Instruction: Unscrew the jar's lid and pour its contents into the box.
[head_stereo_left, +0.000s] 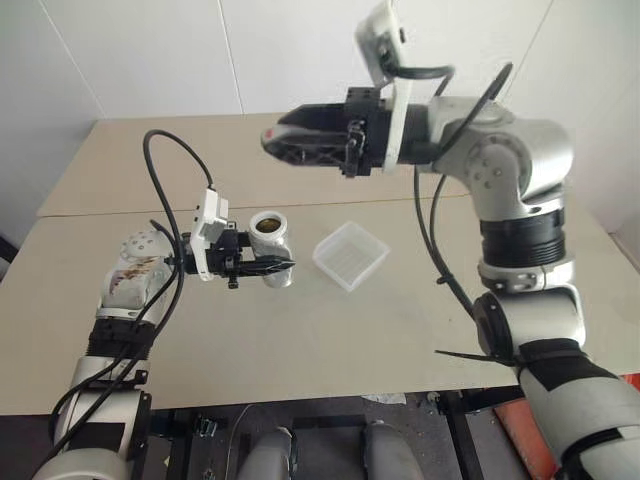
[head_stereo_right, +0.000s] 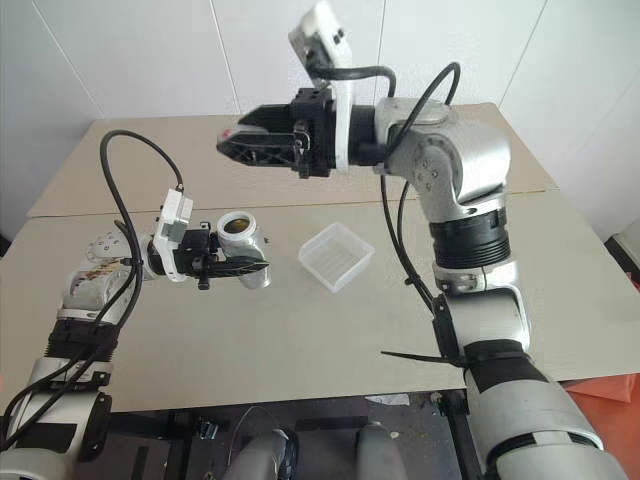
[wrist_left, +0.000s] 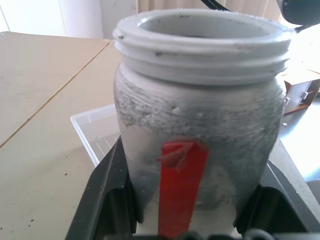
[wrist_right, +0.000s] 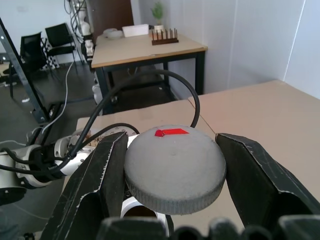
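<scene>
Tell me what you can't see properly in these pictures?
- The stuff inside the jar: the head views show a brownish bit through its open mouth, too small to tell what it is.
- The jar's bottom: in the left wrist view the left end effector covers it.
- The lid's underside: the right wrist view shows its top, held in the right end effector.
- The box: in the left wrist view the jar hides most of it.

A beige table (head_stereo_left: 330, 330) lies below both grippers. Past the right gripper's fingers stands a second desk (wrist_right: 145, 50) bearing a white container (wrist_right: 135, 30) and what may be a wooden rack (wrist_right: 165, 36); black chairs (wrist_right: 47, 42) stand beside it.
</scene>
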